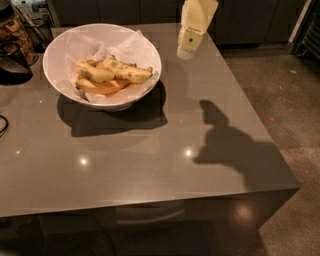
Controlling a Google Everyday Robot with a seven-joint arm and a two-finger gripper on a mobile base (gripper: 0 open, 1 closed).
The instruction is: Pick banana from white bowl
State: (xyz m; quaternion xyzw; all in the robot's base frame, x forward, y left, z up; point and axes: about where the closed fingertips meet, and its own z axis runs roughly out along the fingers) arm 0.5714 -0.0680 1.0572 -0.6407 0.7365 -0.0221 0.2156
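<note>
Now: grey table point(150, 165) fills most of the frame, glossy, with a few small light glints on its near half. Speckled floor point(292, 95) shows to the right and dark cabinet fronts point(125, 10) along the top edge.

White bowl point(56, 60) stands upper left on the table, wide and round, lined with crinkled white paper point(132, 45) that laps over its right rim. The bowl casts a dark shadow point(120, 117) below and to its right.

Inside the bowl, the banana point(127, 71) lies roughly level, the long one, heavily brown-speckled, its dark tip pointing right toward the rim. A shorter, plumper banana point(94, 71) lies just left of it, touching. Both rest on smooth orange curved pieces point(102, 86) toward the bowl's near side.

Gripper point(184, 51) is at top centre of the frame, to the right of the bowl and well apart from the banana. It is a cream-coloured body tilted with its tip down and left, above the table's far right part and touching nothing. It is spread fully open. It holds nothing that I can see. Its shadow point(225, 142) falls on the table at right centre.

Far left edge: a jar point(12, 30) with brownish contents and a dark object point(12, 70) below it.
</note>
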